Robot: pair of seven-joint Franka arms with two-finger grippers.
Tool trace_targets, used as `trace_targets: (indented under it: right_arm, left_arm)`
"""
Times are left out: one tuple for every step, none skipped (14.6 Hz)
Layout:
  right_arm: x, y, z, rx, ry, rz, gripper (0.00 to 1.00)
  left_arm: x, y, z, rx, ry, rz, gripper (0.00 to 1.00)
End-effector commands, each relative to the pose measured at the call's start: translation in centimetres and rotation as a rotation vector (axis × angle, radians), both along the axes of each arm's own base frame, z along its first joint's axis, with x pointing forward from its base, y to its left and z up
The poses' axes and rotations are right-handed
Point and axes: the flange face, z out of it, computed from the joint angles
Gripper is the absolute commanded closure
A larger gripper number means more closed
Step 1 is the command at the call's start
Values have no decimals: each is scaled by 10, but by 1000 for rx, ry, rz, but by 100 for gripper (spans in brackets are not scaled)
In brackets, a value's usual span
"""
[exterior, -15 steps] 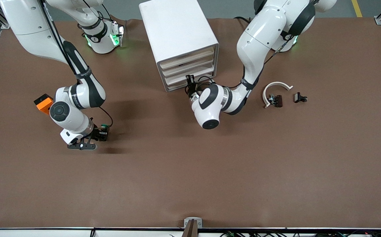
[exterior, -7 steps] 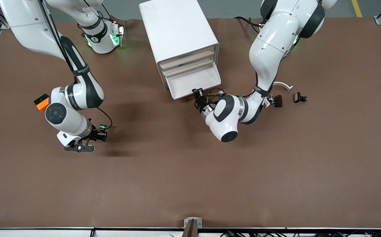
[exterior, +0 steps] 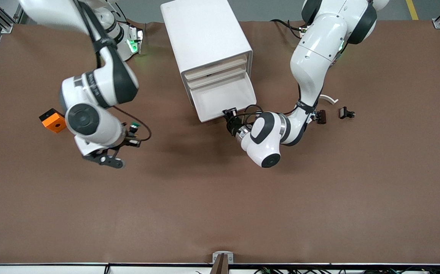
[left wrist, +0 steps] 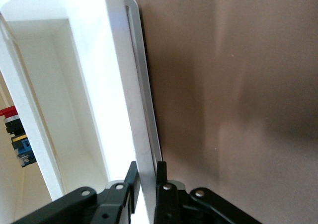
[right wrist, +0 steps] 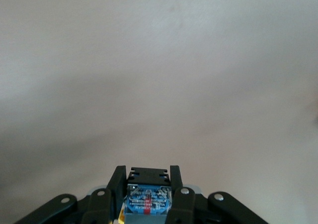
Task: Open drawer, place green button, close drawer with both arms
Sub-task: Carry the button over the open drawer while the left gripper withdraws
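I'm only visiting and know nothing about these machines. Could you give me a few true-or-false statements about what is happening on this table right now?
1. The left end effector grips the front of the pulled-out drawer. True.
2. The right end effector is empty. False: it holds the button up over the table.
3. The button already lies in the drawer. False: it is in the right end effector.
4. The orange block sits on the table. True.

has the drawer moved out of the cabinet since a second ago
Yes. The drawer has slid out of the cabinet toward the front camera, its front gripped by the left gripper.
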Motion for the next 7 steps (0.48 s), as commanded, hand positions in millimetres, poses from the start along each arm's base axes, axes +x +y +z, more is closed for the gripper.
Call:
trace_targets:
  right_arm:
    - [-31, 75, 5, -23, -15, -172, 79]
    - [-44, 99, 7, -14, -20, -236, 79]
    - [-58, 124, 6, -16, -27, -282, 79]
    - [-71, 146, 1, -26, -35, -326, 79]
    - [-78, 160, -2, -20, -52, -364, 79]
    - [-82, 171, -1, -1, -68, -399, 79]
    - [-89, 181, -2, 20, -60, -429, 79]
  left_arm:
    - [12, 6, 1, -32, -63, 0, 0]
    - [18, 12, 7, -27, -73, 7, 0]
    - [27, 19, 21, -27, -97, 10, 0]
    - [39, 26, 36, -24, -131, 15, 0]
    - [51, 34, 45, -16, -165, 12, 0]
    - [60, 39, 55, -6, -216, -18, 0]
    - [68, 47, 67, 5, -275, -61, 0]
